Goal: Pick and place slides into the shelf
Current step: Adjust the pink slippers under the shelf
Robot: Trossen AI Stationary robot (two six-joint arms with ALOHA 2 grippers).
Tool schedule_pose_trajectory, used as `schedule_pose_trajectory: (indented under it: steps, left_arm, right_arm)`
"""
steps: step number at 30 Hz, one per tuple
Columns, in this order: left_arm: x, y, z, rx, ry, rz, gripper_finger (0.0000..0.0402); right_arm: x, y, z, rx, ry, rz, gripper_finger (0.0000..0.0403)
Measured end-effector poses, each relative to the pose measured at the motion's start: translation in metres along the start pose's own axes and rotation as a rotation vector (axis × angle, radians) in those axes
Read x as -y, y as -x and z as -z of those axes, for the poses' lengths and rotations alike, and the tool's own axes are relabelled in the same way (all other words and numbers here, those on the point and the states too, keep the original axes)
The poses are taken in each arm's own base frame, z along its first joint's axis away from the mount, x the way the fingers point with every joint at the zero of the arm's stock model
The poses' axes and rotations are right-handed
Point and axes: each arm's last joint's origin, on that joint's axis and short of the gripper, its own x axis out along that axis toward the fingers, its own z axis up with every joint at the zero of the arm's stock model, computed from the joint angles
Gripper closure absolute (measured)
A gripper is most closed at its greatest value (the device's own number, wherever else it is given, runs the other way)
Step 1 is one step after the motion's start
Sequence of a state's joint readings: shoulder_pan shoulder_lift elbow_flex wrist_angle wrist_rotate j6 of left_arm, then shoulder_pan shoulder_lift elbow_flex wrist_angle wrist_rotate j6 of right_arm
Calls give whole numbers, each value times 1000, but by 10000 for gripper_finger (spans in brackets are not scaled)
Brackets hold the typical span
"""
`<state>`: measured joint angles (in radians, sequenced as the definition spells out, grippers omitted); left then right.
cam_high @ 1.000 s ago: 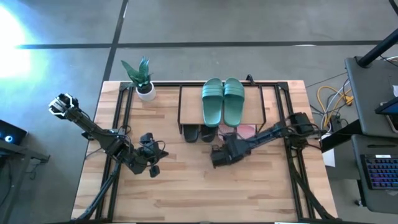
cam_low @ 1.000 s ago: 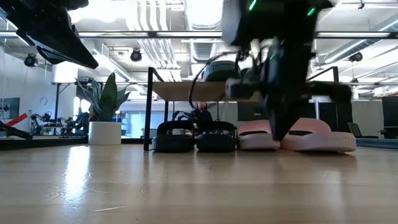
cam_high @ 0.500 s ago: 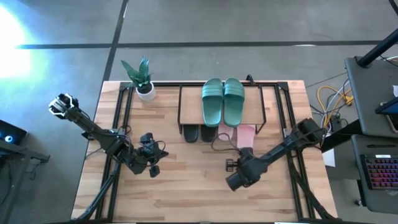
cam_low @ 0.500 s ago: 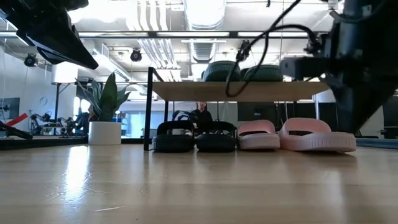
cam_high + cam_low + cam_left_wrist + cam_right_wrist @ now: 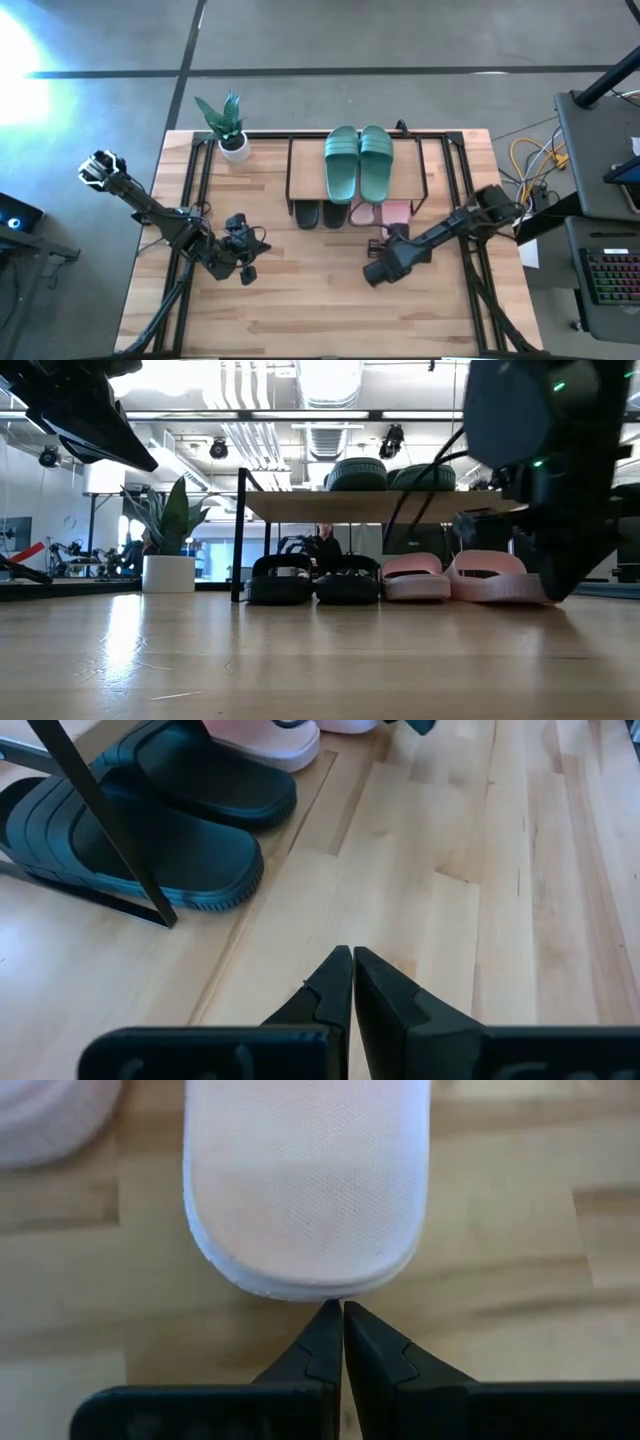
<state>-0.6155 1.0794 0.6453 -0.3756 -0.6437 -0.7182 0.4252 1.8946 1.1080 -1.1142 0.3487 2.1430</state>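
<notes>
**A:** High view, stock?

**B:** Shelf (image 5: 305, 165) at the table's back edge. Green pair (image 5: 359, 162) on its top board. Black pair (image 5: 321, 213) and pink pair (image 5: 383, 212) on the table under it, heels poking out. Left gripper (image 5: 243, 262) waits well left of the shelf. Right gripper (image 5: 377, 272) sits near the pink heels.

**A:** Low view?

**B:** Black pair (image 5: 313, 579) and pink pair (image 5: 455, 577) in a row beneath the board, green pair (image 5: 395, 475) above.

**A:** Left wrist view?

**B:** Fingers (image 5: 340, 992) pressed together, empty. Black pair (image 5: 150, 820) beside a frame leg.

**A:** Right wrist view?

**B:** Fingers (image 5: 332, 1342) closed, holding nothing, tips at a pink heel (image 5: 305, 1185).

**A:** Handling?

**B:** Probably light, soft rubber, flexing under a pinch; textured footbed, not slippery. Best hold: the wide strap, or the heel rim.
</notes>
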Motion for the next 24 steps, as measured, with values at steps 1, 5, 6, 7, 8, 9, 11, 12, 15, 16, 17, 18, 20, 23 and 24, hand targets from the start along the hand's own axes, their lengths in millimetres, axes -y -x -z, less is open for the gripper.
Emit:
schedule_pose_trajectory:
  steps: [1, 5, 6, 7, 8, 9, 11, 12, 15, 16, 17, 18, 20, 23, 24]
  left_arm:
    - [0, 0, 0, -1, 0, 1, 402]
    - [0, 0, 0, -2, 2, 2, 402]
    - [0, 0, 0, -2, 2, 2, 402]
    - [0, 0, 0, -2, 2, 2, 402]
    - [0, 0, 0, -2, 2, 2, 402]
    - [0, 0, 0, -2, 2, 2, 402]
    - [0, 0, 0, -2, 2, 2, 402]
    - [0, 0, 0, -2, 3, 3, 402]
    - [0, 0, 0, -2, 5, 3, 402]
    - [0, 0, 0, -3, 4, 3, 402]
    - [0, 0, 0, -2, 5, 3, 402]
    - [0, 0, 0, -3, 5, 3, 402]
    - [0, 0, 0, -3, 8, 3, 402]
    - [0, 0, 0, -4, 9, 5, 402]
    - [0, 0, 0, -7, 10, 7, 402]
  right_arm:
    - [-1, -1, -2, 7, 6, 1, 394]
    - [-7, -4, -11, 42, 25, -14, 394]
    - [-9, -4, -13, 45, 30, -18, 394]
    - [-11, -4, -15, 44, 35, -21, 394]
    - [-12, -4, -17, 44, 41, -20, 394]
    - [-13, -5, -19, 44, 50, -19, 394]
    - [-15, -7, -20, 42, 63, -29, 394]
    - [-16, -7, -21, 46, 70, -33, 394]
    - [-15, -9, -22, 59, 79, -33, 394]
    - [-15, -9, -22, 58, 80, -32, 394]
    - [-16, -9, -22, 52, 80, -30, 394]
    - [-16, -9, -22, 42, 79, -28, 394]
    - [-17, -3, -18, 19, 85, -41, 394]
    - [-18, 15, -5, -5, 111, -107, 394]
    - [-19, 23, 0, -16, 116, -133, 394]
